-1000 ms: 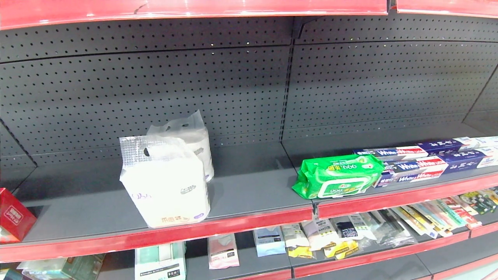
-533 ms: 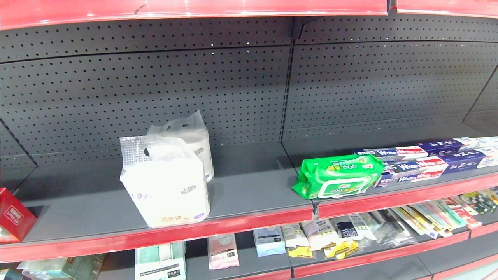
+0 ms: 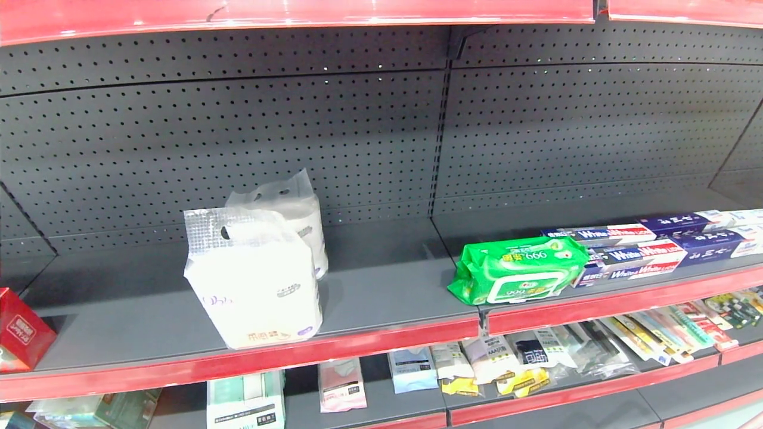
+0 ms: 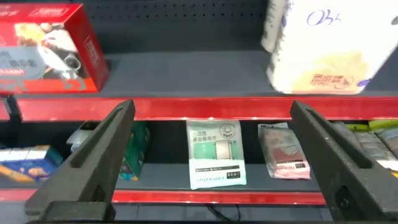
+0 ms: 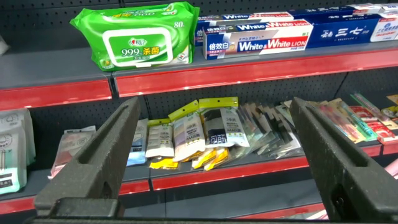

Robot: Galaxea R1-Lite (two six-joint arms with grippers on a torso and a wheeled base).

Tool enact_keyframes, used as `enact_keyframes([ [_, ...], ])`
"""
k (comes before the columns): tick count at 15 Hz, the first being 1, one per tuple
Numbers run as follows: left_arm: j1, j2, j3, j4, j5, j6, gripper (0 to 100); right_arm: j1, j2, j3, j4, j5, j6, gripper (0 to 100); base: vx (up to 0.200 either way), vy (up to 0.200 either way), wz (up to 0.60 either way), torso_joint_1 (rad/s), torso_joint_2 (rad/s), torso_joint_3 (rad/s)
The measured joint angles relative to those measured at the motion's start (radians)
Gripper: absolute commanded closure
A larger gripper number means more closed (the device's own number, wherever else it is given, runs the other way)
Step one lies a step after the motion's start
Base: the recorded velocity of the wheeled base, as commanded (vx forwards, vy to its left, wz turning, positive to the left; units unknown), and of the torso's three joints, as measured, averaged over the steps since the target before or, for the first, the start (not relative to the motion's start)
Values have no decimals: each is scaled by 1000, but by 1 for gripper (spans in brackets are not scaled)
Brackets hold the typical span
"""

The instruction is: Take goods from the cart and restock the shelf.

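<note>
- The shelf, a dark board with a red front lip, carries the goods already stocked. A wide bare stretch lies between the packs on the left and those on the right.
- The lower shelf holds a loose, overlapping row of sachets, some leaning out toward its lip.
- A white tissue pack stands at the front edge of the shelf, its base just at the lip. A roll pack stands right behind it, apparently touching.
- Green wipes stand on their long side at the front edge, right of the shelf joint, with toothpaste boxes lined up just beside them.
- A red box sits at the far left of the shelf, well apart from the tissue pack.
- The left claw hangs wide open and empty, low in front of the shelf, below the tissue pack.
- The right claw is likewise spread apart with nothing in it, facing the lower shelf under the wipes.
- Likely risk: a new item pushed in carelessly could knock the tissue pack or the wipes over the lip, since both sit at the very front.
- Likely risk: a claw rising from this height could catch the red lip or drag sachets off the lower shelf.
</note>
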Motion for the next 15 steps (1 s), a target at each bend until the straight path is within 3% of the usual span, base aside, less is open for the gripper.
enact_keyframes([
  [8,0,1,0,1,-1,-1,0,0,0,0,0,0,-5,0,0,0,0,0,0,0],
  [15,0,3,0,1,-1,0,0,0,0,-1,0,1,-6,0,0,0,600,2,3,2],
])
